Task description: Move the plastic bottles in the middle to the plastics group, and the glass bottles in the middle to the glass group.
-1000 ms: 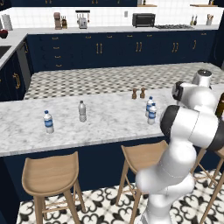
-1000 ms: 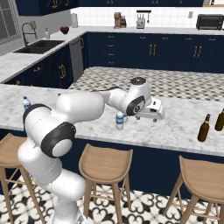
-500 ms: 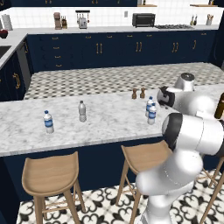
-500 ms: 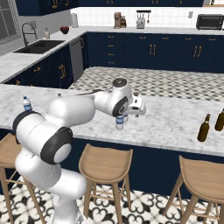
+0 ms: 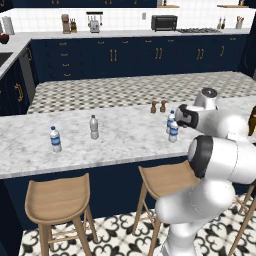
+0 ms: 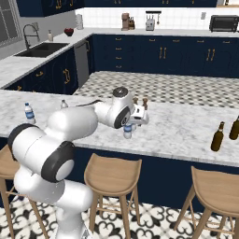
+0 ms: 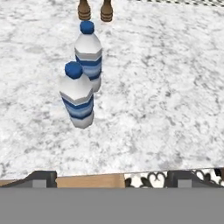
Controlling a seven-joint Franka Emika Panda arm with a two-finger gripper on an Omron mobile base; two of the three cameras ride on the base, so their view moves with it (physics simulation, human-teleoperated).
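Two small plastic bottles with blue label bands stand close together on the marble counter [image 7: 175,87]: the nearer one [image 7: 78,95] [image 5: 173,132] [image 6: 127,130] and the farther one [image 7: 89,54] [image 5: 170,119]. My gripper [image 7: 112,178] [image 5: 179,118] [image 6: 138,119] hovers just above and beside them, open, with nothing between its fingertips [image 7: 41,177]. To the left stands the plastics group: a blue-labelled bottle [image 5: 55,139] [image 6: 29,113] and a plain greyish one [image 5: 94,127] [image 6: 64,103]. Two dark-brown glass bottles [image 6: 217,137] [image 6: 234,128] stand far right; which is the glass group I cannot tell.
Two small brown shakers [image 7: 84,9] [image 5: 154,107] [image 6: 145,102] stand just behind the pair of bottles. Wooden stools [image 5: 57,200] [image 6: 112,175] line the counter's front edge. My own white arm covers part of the counter in both base views.
The arm has swung along the counter toward the two blue-labelled bottles, and the hand now sits right by them. The jaws stayed open; no bottle has moved.
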